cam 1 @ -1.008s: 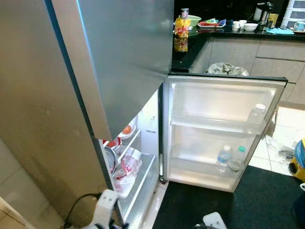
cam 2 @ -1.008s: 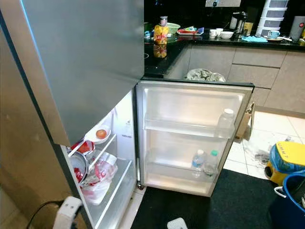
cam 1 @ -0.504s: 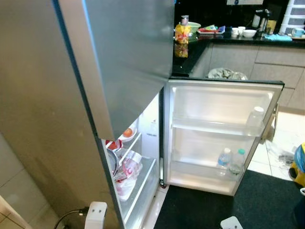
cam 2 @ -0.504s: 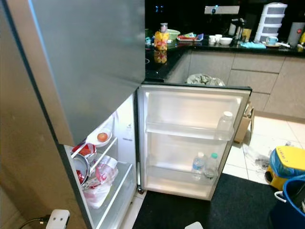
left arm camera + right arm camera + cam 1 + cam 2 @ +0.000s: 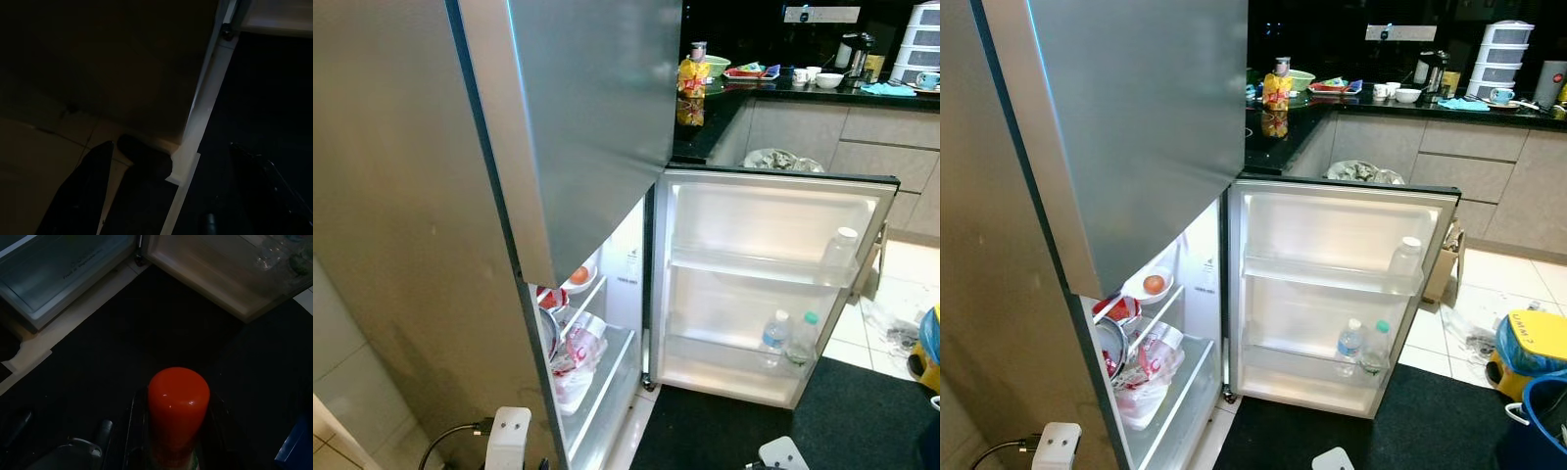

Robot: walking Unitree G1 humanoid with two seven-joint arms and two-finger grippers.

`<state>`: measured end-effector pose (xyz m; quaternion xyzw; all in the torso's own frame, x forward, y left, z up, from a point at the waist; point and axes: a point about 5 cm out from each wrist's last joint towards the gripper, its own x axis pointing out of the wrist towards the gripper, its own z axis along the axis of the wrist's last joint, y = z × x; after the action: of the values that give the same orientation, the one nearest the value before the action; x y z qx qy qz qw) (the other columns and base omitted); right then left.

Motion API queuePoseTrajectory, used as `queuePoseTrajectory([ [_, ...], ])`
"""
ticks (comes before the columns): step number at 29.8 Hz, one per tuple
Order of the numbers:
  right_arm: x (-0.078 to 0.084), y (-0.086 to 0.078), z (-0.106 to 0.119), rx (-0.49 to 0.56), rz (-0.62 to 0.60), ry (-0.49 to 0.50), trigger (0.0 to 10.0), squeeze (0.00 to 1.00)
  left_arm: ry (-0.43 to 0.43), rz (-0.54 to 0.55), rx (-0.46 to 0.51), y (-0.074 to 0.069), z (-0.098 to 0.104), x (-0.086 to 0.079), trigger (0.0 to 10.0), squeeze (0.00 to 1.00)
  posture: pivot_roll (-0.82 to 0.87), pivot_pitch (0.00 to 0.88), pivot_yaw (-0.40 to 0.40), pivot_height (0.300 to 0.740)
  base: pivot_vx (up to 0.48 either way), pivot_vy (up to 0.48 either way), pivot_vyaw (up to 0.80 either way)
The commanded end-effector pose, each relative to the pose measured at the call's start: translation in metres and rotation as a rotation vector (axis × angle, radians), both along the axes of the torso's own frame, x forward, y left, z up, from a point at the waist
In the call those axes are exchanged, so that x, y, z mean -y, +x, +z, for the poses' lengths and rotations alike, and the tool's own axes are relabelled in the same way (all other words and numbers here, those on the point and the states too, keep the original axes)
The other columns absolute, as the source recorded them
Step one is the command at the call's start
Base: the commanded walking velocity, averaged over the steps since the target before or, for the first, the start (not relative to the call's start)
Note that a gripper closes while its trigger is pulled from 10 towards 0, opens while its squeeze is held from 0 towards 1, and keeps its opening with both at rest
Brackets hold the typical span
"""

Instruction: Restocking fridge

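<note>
Presently the right gripper (image 5: 171, 450) is hanging low over the dark mat (image 5: 98, 357), its fingers clamping an orange-capped bottle (image 5: 178, 406) on both sides below the rounded cap. The bottle appears rigid and smooth, probably plastic and light to moderate in weight; its glossy surface may be slippery, so holding the body under the cap seems soundest. Ahead, the fridge door (image 5: 1332, 294) is standing open with water bottles (image 5: 1361, 345) on its lower shelf. The left gripper (image 5: 166, 196) is dangling idle beside the fridge base, fingers spread wide and empty.
</note>
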<state>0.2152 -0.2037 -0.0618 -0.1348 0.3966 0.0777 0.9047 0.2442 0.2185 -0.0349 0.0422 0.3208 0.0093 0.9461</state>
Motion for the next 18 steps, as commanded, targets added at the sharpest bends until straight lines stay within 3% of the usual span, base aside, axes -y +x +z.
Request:
queuePoseTrajectory([
  [1,-0.001,0.001,0.000,0.002,0.001,0.000,10.0,0.00,-0.013,-0.004,-0.006,-0.001,-0.002,0.003,10.0,0.00,-0.09,0.053,-0.005,0.740,0.000,-0.480,0.00],
  [18,0.005,-0.007,-0.003,-0.014,-0.024,-0.010,10.0,0.00,-0.038,-0.013,0.024,0.010,0.004,0.011,10.0,0.00,-0.11,0.056,0.008,0.740,0.000,-0.480,0.00],
])
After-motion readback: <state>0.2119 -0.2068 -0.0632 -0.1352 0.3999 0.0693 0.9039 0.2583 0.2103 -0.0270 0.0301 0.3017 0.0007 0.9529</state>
